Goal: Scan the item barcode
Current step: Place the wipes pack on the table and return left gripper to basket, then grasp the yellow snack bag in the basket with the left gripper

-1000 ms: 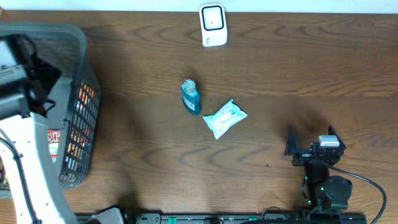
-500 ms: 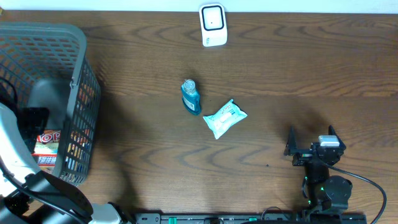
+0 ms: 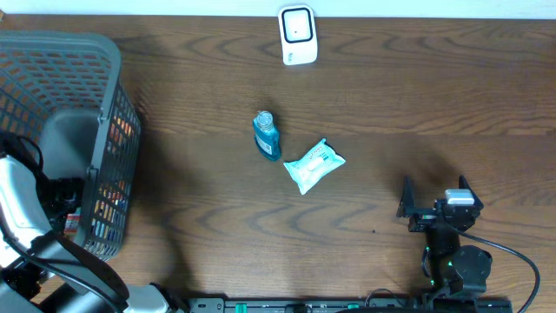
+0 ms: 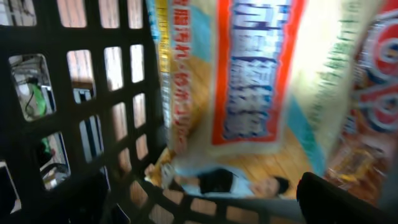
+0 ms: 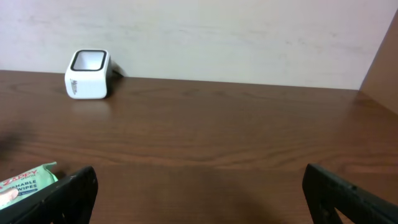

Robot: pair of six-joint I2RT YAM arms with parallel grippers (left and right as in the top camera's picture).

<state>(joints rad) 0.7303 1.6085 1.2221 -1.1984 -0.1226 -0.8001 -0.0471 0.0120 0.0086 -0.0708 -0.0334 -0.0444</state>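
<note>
Overhead, open wood spans the table's right half. The scanner stands at the far edge, with the blue bottle and wipes pack side by side near centre. The left gripper is down inside the basket at the left edge.

Left wrist: its jaws are spread wide, with blurred snack packets ahead by the mesh wall.

Right wrist: the right gripper is released, jaws wide apart, with open tabletop running to the scanner.

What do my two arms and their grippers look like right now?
The left arm has a white-grey shell with black joints. The right arm is black, with a small white block on the wrist, green lights near its base and a black cable looping off to the right. The right gripper has two dark, tapered fingers.
</note>
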